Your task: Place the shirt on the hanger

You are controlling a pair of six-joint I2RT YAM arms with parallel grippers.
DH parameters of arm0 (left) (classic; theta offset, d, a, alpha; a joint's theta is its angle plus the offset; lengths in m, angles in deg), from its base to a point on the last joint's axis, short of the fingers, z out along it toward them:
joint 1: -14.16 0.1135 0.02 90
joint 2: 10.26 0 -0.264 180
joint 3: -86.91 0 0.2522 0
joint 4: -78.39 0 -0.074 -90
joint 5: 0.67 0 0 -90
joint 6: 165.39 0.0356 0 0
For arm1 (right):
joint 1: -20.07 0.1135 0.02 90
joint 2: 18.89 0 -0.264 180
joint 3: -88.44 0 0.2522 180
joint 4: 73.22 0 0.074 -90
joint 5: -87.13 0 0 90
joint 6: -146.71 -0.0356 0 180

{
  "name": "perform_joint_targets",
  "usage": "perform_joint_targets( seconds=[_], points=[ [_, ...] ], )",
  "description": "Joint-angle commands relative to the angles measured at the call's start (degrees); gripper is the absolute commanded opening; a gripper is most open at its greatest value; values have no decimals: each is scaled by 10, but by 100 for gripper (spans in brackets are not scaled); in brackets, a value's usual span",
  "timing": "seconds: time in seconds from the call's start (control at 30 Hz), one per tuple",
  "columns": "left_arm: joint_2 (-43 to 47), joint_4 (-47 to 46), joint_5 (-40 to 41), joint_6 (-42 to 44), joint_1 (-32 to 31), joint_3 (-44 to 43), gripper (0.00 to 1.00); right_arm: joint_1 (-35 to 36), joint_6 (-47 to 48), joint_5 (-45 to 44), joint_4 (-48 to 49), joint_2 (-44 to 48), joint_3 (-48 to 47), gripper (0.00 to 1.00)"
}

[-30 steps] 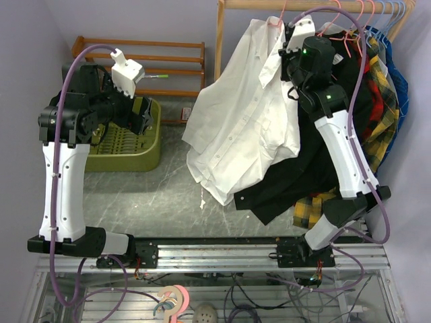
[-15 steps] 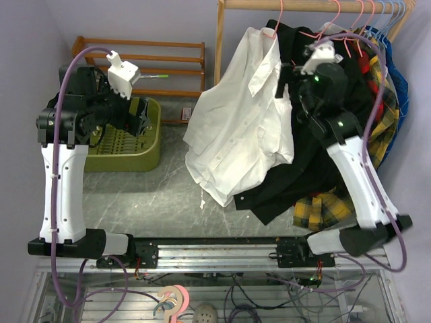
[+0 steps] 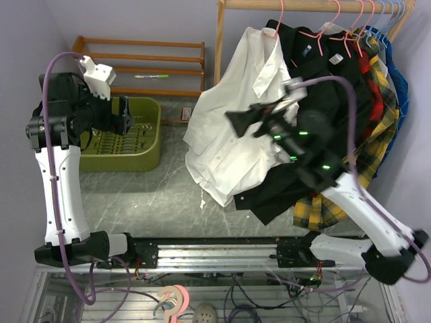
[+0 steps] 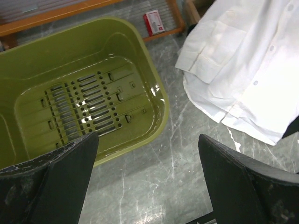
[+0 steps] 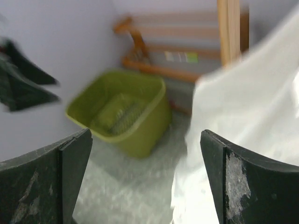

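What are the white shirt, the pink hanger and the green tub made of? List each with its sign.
White shirt: thin woven cloth, matte; it drapes in soft folds.
Pink hanger: probably coated wire; a very thin, smooth line.
Green tub: moulded plastic, glossy; glare on its slotted floor.

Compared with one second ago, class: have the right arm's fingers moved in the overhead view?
Yes. The right fingers have dropped down-left, away from the wooden clothes rail, and now stand open before the white long-sleeved dress shirt.
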Motion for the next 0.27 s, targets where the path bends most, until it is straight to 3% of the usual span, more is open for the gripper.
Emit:
perform_joint_targets(
  seconds=[0.0, 0.1, 0.23],
  points=[
    [29, -46, -4, -23, 28, 26, 100, 66, -129, -240, -57, -74, 62, 100],
    [41, -63, -3, -27, 49, 52, 100, 82, -187, -320, -124, -100, 71, 100],
    [57, -93, 51, -30, 81, 92, 99, 86, -190, -337, -52, -70, 164, 100]
  ],
)
